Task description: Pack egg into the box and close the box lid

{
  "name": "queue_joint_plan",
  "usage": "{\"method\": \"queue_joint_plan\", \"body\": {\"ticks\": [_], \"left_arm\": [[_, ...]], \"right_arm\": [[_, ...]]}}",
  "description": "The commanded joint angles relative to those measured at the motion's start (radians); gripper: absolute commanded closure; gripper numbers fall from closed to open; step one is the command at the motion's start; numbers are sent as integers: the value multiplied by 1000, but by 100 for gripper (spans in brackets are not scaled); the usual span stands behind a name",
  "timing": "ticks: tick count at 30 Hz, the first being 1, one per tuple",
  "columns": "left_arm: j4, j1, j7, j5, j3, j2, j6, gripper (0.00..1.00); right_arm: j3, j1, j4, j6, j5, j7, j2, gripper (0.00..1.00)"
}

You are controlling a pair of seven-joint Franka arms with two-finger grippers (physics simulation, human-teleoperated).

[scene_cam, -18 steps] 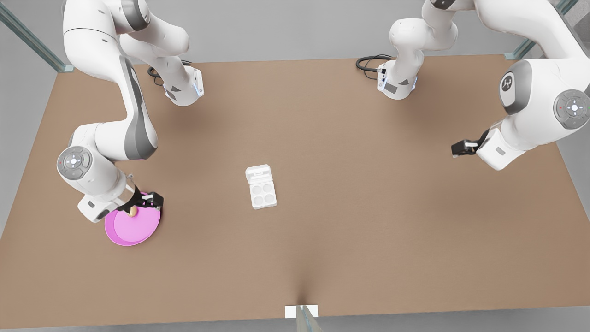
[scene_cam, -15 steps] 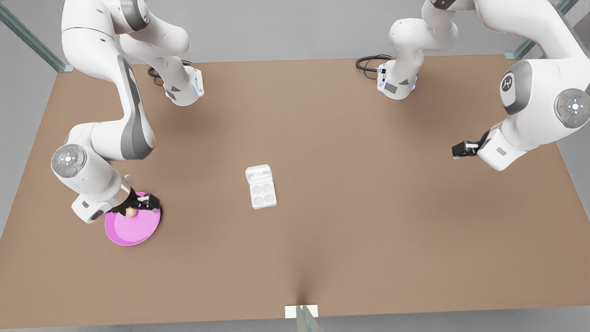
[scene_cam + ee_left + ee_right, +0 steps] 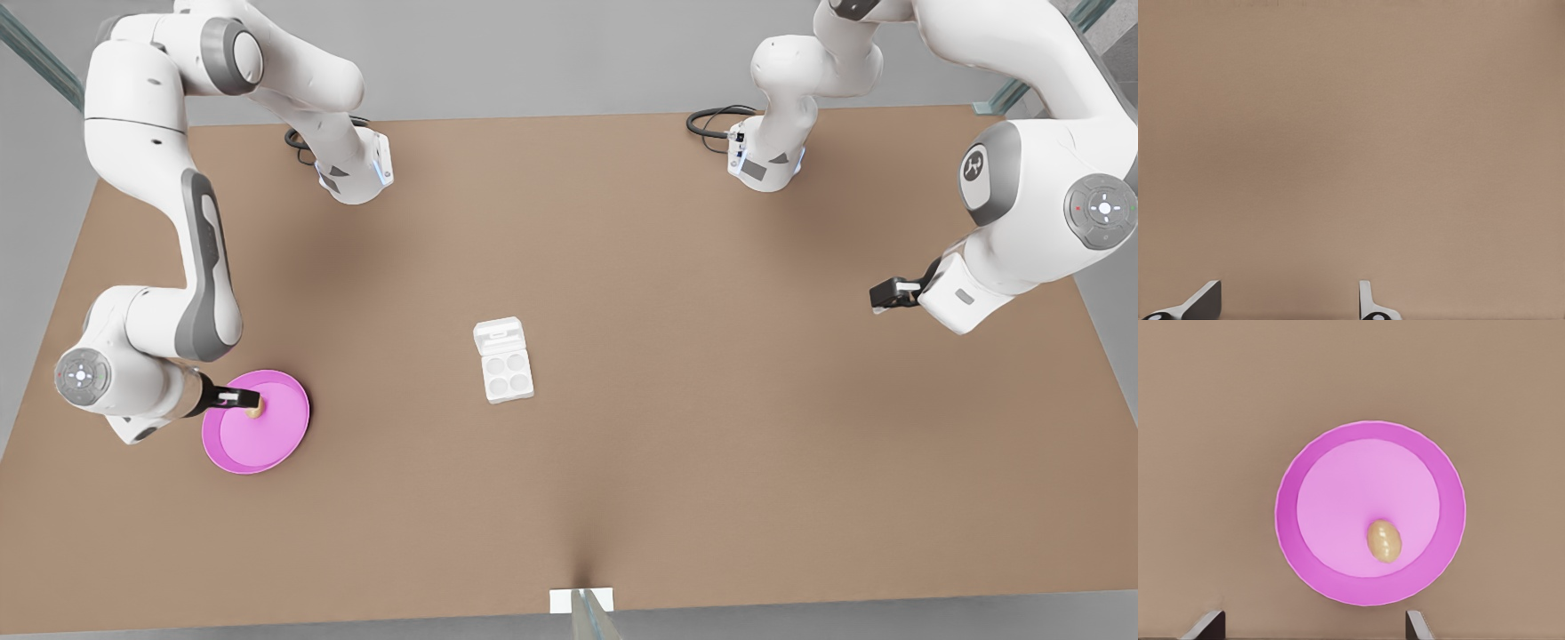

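Right gripper (image 3: 242,402) hangs over the pink plate (image 3: 276,440) at the front view's left, fingers spread wide, nothing held. Egg (image 3: 1384,541) lies on the plate. Left gripper (image 3: 885,294) waits far right, fingers apart. Box (image 3: 507,375) sits mid-table, box lid (image 3: 498,335) open.

We see a matt brown table top (image 3: 676,267), a smooth round pink plastic-looking plate (image 3: 1338,577), a glossy tan oval egg (image 3: 1384,541) and a smooth white plastic-looking carton box (image 3: 505,362) with 4 cups
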State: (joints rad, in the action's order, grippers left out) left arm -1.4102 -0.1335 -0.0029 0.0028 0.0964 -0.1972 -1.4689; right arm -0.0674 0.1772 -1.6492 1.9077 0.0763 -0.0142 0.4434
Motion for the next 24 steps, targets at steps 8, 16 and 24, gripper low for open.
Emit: {"method": "queue_joint_plan", "body": {"ticks": [8, 16, 24], "left_arm": [[0, 0, 0, 0, 0, -1, -2, 0], [0, 0, 0, 2, 0, -1, -5, 0], [0, 0, 0, 2, 0, -2, -5, 0]], "right_arm": [[-3, 28, -273, 390, 8, -142, -12, 0], [-3, 67, -317, 591, 8, -225, -6, 0], [-3, 110, -311, 622, 8, -296, 11, 0]]}}
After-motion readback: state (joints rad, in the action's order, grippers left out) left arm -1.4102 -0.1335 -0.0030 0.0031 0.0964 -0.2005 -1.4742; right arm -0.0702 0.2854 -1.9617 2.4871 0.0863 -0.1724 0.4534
